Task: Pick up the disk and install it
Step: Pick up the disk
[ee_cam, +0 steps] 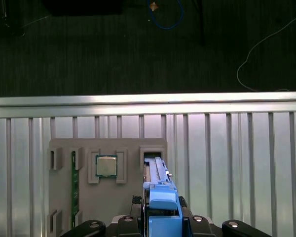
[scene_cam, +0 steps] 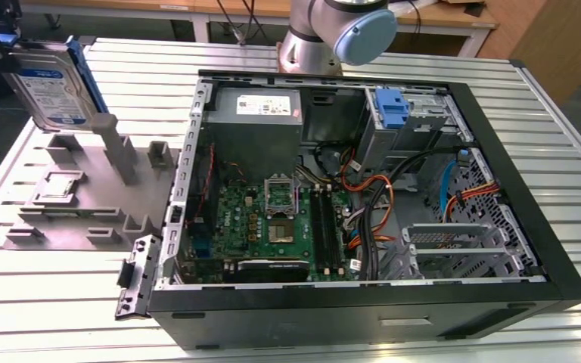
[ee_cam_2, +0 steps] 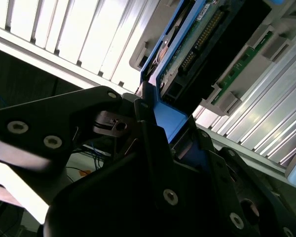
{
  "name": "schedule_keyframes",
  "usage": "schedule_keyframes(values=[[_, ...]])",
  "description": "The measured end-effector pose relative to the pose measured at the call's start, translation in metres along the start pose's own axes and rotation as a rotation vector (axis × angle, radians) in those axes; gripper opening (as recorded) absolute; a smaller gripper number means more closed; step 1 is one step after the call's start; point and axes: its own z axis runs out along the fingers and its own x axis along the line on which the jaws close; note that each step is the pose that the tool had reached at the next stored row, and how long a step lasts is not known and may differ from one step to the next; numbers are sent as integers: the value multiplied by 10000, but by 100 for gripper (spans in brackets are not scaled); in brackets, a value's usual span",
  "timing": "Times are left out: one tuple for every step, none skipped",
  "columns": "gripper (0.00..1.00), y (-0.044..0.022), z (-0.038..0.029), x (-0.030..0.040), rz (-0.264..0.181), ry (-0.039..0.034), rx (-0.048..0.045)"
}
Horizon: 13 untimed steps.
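Disk (scene_cam: 57,85) stands upright in my tool (ee_cam: 164,224), which is pinched on its blue carrier frame (ee_cam: 163,197). I hold it over the grey fixture tray (scene_cam: 69,204) on the slatted desk (scene_cam: 58,302), at the exterior view's left, just beside the tray's tall post (scene_cam: 112,147) and well apart from the open computer case (scene_cam: 371,318). A processor chip (ee_cam: 106,166) lies in one pocket of the tray.

A bench (scene_cam: 573,128) of ribbed silver metal slats catches bright glare along its ribs. In the exterior view, a wooden table (scene_cam: 452,20) on white legs stands at 12 o'clock and a wooden cabinet (scene_cam: 558,38) at 1 o'clock. Dark floor (ee_cam: 89,49) lies beyond the bench's edge, with a blue cable (ee_cam: 165,12) on it.
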Motion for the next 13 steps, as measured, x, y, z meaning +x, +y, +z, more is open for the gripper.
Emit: schedule_keyframes(values=[[37,0,0,0,0,0,-1],[37,0,-2,0,0,1,-2],[37,0,-2,0,0,1,-2],[37,0,-2,0,0,1,-2],[37,0,-1,0,0,0,-1],[37,0,-1,0,0,1,-1],[37,0,-2,0,0,1,-2],[37,0,-2,0,0,1,-2],[37,0,-2,0,0,1,-2],[37,0,-4,0,0,1,-3],[37,1,-8,0,0,2,-5],[37,1,-14,0,0,3,-5],[37,0,-20,-1,0,1,-3]])
